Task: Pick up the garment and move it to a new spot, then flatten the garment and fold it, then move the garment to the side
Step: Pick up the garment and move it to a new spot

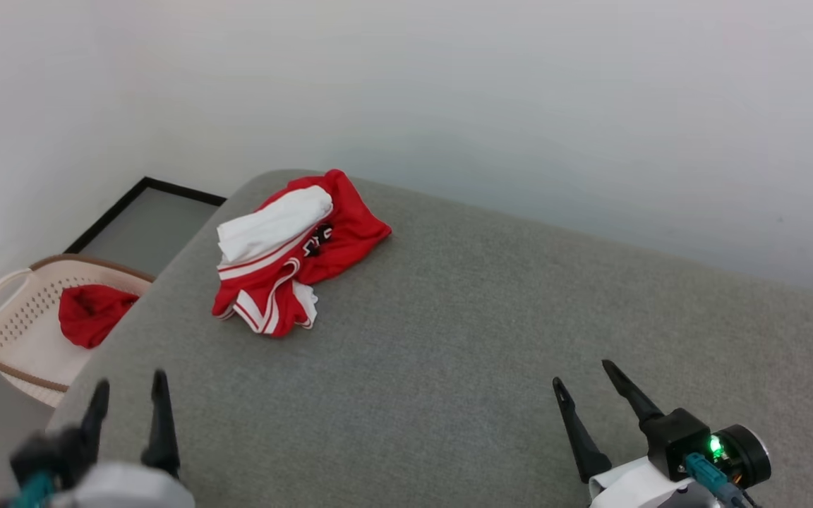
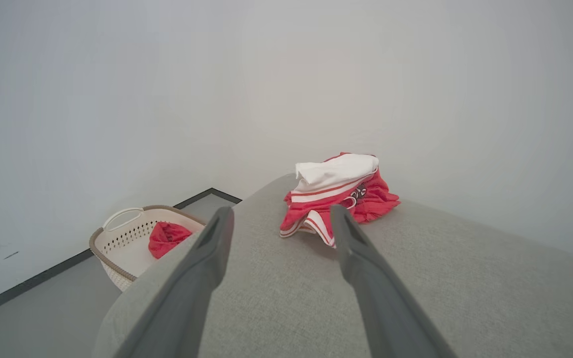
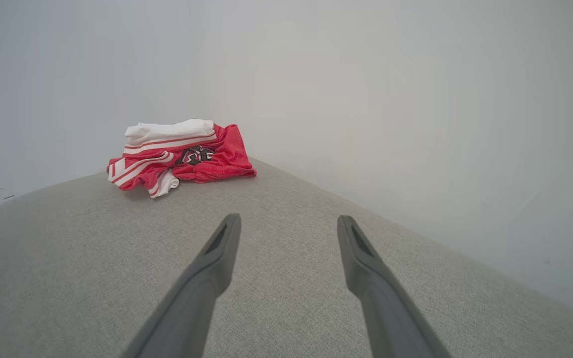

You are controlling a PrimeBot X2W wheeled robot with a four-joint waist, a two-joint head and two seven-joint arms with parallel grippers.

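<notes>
The garment (image 1: pixel 295 248) lies crumpled on the grey cushion (image 1: pixel 449 339) — left gripper (image 1: pixel 131 379) and right gripper (image 1: pixel 581 372) both spread; empty.

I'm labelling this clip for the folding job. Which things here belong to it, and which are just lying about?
Belongs to the job: the red-and-white garment, crumpled on the grey cushion; the left gripper and right gripper, both open and empty.
Just lying about: the cream basket beside the cushion; the red cloth inside it.
</notes>
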